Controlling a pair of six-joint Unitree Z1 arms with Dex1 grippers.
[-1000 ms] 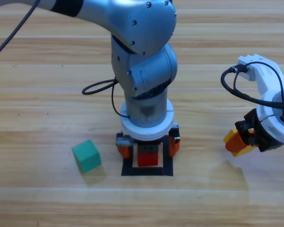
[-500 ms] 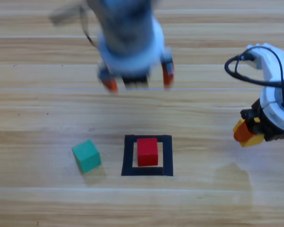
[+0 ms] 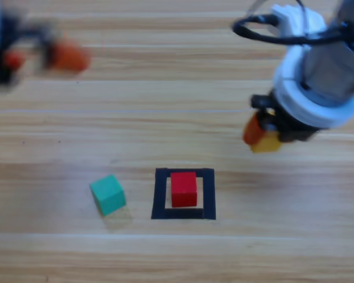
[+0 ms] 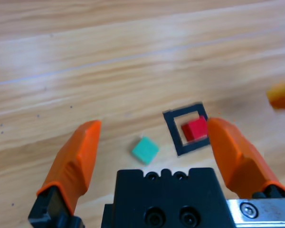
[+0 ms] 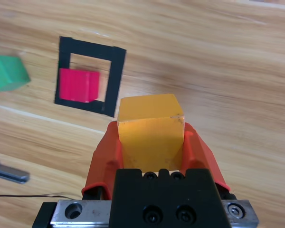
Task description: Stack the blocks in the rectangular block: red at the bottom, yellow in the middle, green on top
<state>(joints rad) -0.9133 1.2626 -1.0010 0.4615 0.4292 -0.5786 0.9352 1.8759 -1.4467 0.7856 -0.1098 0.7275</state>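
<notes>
The red cube (image 3: 183,188) sits inside the black tape square (image 3: 160,194), a little toward its near side. The teal-green cube (image 3: 108,194) lies on the table just left of the square. My right gripper (image 3: 262,132) hovers up and to the right of the square, shut on the yellow cube (image 5: 149,126), which fills the gap between its jaws. The right wrist view shows the red cube (image 5: 78,85), the tape square (image 5: 113,80) and the green cube (image 5: 7,72) ahead. My left gripper (image 3: 40,56) is open and empty at the far left.
From the left wrist view, the green cube (image 4: 145,150) and the red cube (image 4: 194,129) in its tape square (image 4: 172,134) lie well below the open left gripper (image 4: 153,126). Bare wooden table surrounds the square.
The left gripper let go of the red cube in the square, rose and swung to the far left. The right gripper carried the yellow cube left and farther up the table.
</notes>
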